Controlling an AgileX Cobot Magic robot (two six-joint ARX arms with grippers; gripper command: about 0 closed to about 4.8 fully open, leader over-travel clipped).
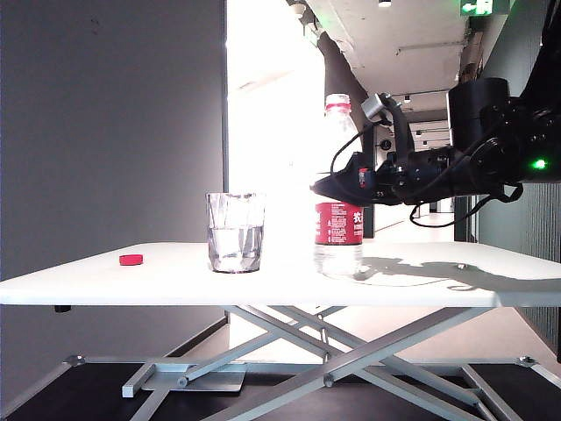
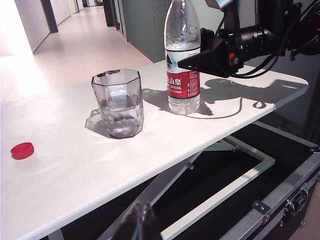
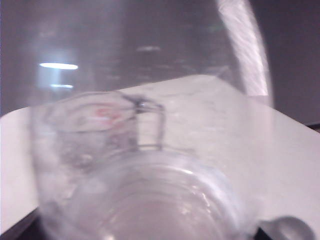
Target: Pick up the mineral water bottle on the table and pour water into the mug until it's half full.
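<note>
I see the left gripper (image 2: pixel 139 222) low, just above table (image 2: pixel 65 175) height, fingers shut. Further on, the mug (image 2: pixel 119 102), then the upright mineral water bottle (image 2: pixel 183 60); the right gripper (image 1: pixel 337 186) fingers spread beside it.

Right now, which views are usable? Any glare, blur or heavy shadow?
Exterior view: the bright corridor behind blows out the mineral water bottle; the mug reads fine.
Left wrist view: sharp, with the right hand and arm casting hard shadows on the table.
Right wrist view: filled by the blurred bottle at close range, table smeared.
</note>
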